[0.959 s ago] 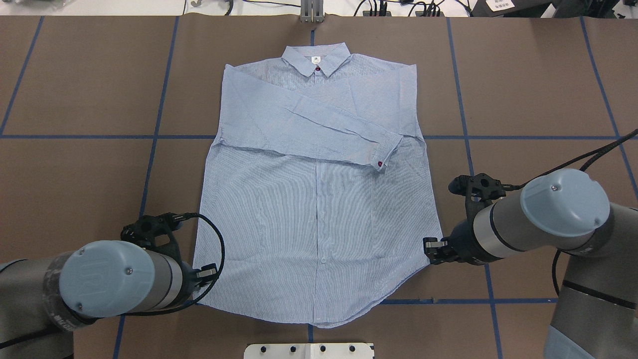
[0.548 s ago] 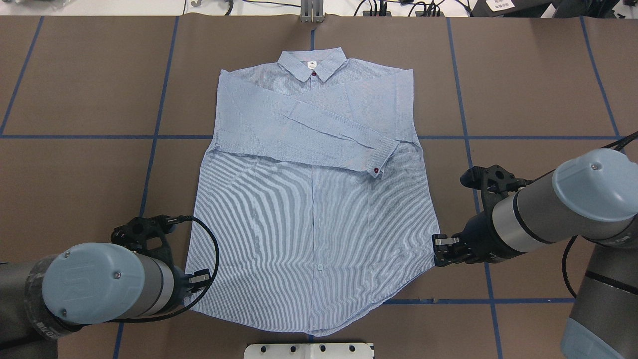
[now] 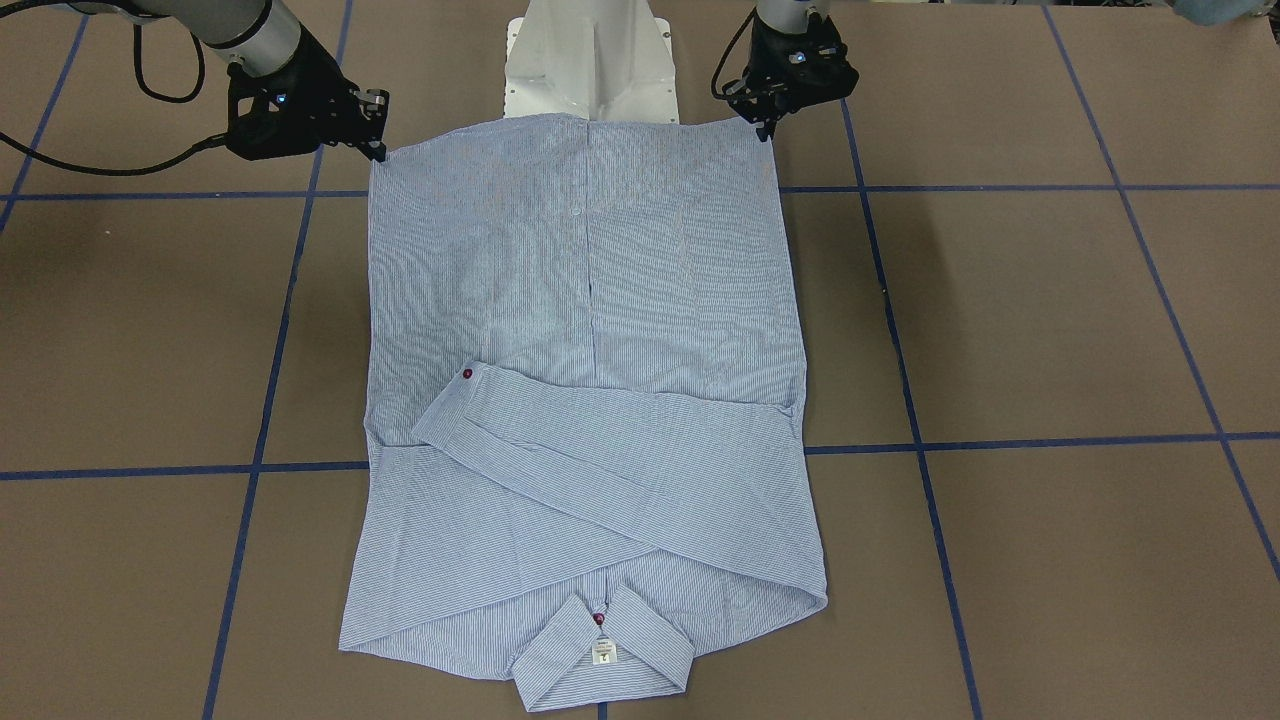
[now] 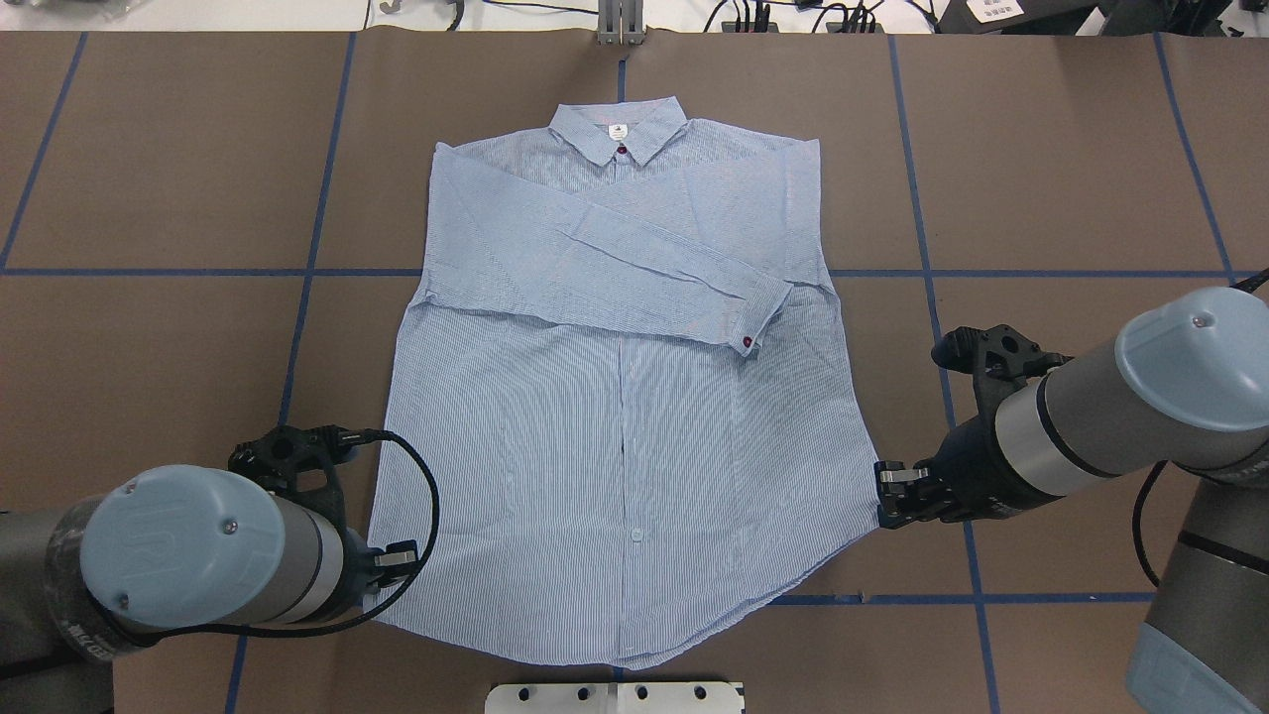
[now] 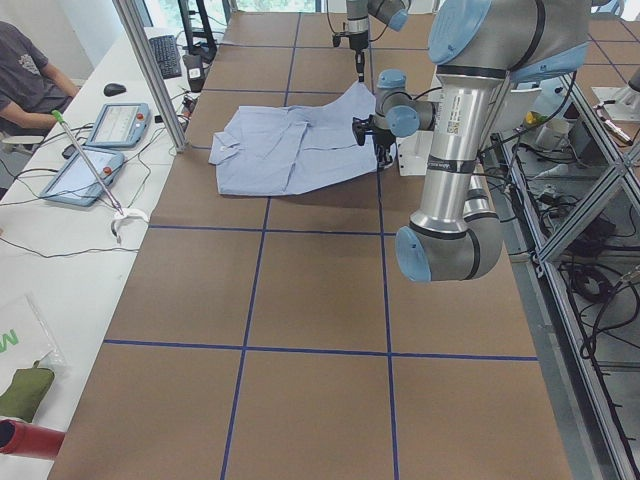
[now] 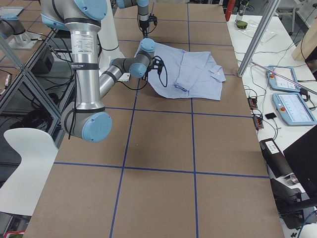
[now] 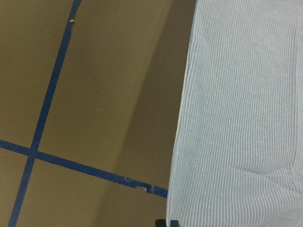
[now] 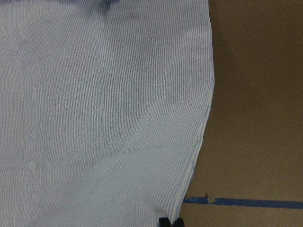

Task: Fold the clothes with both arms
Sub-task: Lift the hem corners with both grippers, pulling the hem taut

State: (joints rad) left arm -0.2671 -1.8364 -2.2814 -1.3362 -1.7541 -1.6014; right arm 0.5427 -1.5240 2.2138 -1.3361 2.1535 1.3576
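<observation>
The clothes are one light-blue striped shirt (image 4: 625, 426) spread flat on the brown table, collar at the far end and one sleeve folded across the chest. My left gripper (image 4: 392, 560) is shut on the hem's left corner. My right gripper (image 4: 885, 493) is shut on the hem's right corner. The front-facing view shows the shirt (image 3: 590, 300) with the left gripper (image 3: 768, 125) and right gripper (image 3: 378, 150) at its two hem corners. Both side views show those corners raised slightly off the table. In each wrist view, striped cloth (image 7: 246, 118) (image 8: 104, 104) runs down to the fingertips.
The white pedestal base (image 4: 615, 697) sits just behind the hem. Blue tape lines (image 4: 307, 273) divide the table into squares. An operators' bench with tablets (image 5: 118, 125) and a seated person (image 5: 25, 70) lies beyond the collar end, behind a metal post (image 5: 150, 70).
Both grippers moved up a little with the hem corners. The hem is lifted higher and the shirt slid slightly left.
</observation>
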